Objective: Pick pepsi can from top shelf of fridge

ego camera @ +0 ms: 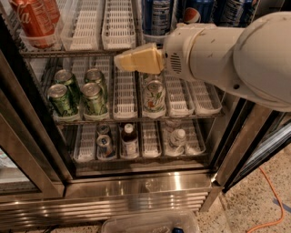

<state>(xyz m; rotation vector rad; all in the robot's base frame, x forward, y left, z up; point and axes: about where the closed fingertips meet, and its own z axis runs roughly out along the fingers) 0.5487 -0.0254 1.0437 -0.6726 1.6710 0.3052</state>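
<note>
Pepsi can (196, 12) sits up on the top shelf (119, 27), globe logo showing, packed in a row with other dark blue cans (157, 16). The gripper (125, 60) hangs lower and to their left, just under that shelf's front wire. Nothing is visibly in its hold, and whether it's parted or closed I can't tell. The danger, I'd say, is a straight lift clipping the shelf edge, or a reach bumping the neighbouring blue cans, since they stand so tight together. That bulky white arm (236, 54) already covers the cans' lower halves and crowds the fridge (136, 182) towards its right frame. Freer room looks to be left, over the bare white lanes, well short of the red Coca-Cola can (34, 20).
</note>
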